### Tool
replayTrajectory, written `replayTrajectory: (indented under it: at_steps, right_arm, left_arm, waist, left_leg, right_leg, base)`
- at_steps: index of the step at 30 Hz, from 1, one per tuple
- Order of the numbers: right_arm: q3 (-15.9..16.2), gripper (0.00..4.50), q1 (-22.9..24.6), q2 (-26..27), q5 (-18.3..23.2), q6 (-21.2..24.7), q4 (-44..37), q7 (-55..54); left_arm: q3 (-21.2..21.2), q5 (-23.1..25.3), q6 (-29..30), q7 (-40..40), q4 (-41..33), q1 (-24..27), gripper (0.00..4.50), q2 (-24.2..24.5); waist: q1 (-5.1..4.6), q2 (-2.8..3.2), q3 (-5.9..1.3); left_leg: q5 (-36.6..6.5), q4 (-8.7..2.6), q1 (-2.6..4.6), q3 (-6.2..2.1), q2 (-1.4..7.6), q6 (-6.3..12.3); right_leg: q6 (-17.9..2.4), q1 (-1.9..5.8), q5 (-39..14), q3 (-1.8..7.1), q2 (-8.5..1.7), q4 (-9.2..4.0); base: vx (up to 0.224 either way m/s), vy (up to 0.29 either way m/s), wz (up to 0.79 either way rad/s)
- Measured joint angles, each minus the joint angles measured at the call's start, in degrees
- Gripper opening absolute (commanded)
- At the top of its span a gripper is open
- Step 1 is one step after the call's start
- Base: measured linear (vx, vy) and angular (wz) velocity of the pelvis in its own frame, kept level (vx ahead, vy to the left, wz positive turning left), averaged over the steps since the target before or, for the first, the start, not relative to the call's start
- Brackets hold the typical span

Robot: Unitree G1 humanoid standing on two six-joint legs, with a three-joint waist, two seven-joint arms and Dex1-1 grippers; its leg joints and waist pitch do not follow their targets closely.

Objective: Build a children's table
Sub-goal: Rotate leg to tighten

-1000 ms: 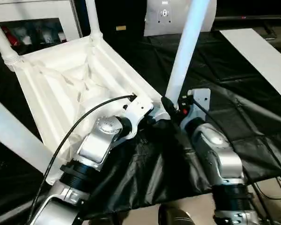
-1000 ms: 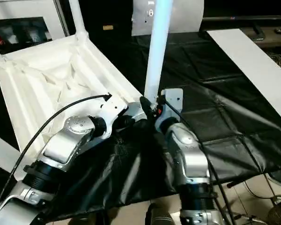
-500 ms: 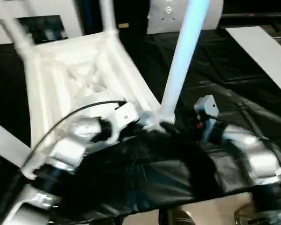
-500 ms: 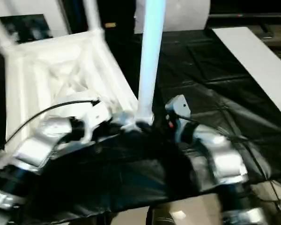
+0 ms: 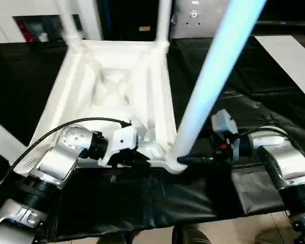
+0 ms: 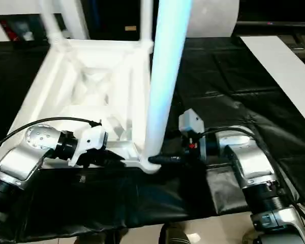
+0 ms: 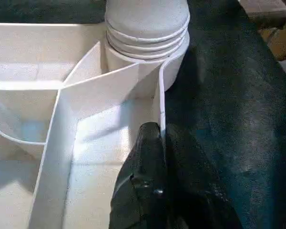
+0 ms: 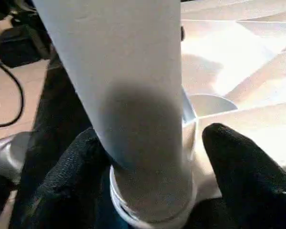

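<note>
Left eye view: your upturned children's table (image 5: 117, 86) has swung square on the desk (image 5: 274, 96). Left claw (image 7: 155, 143) stays pinched shut on its near rim; right claw (image 8: 152, 157) now straddles the near-right leg (image 5: 208, 86), looser, not clamped.

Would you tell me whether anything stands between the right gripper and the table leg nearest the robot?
Nothing visible does. The right gripper has its black fingers on either side of the leg, just above the corner socket.
</note>
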Motion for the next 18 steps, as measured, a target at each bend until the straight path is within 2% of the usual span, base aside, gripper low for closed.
replayTrajectory:
  at_steps: [10, 18]
  right_arm:
    - [1.2, 2.16, -1.0, 0.0, 1.1, 0.2, 1.4, 4.0]
    - [0.9, 1.99, -0.7, -0.1, 1.2, 1.8, 0.8, 3.9]
  left_arm:
    - [-0.4, 0.0, -1.5, -1.8, 1.5, -1.0, 0.00, 0.1]
    - [-0.5, -0.3, -1.3, -1.9, 2.2, -1.3, 0.00, -0.4]
  waist:
    - [0.24, -0.07, 0.00]
    - [0.71, -0.07, -0.01]
  left_leg:
    - [0.0, 0.29, 0.00, -0.01, 0.05, 0.00]
    - [0.0, 0.33, 0.02, -0.01, 0.08, 0.00]
  right_leg:
    - [0.0, 0.02, 0.0, 0.01, 0.00, 0.24]
    - [0.0, 0.01, 0.0, 0.00, 0.00, 0.32]
  base:
    - [0.000, 0.000, 0.00]
    - [0.000, 0.000, 0.00]
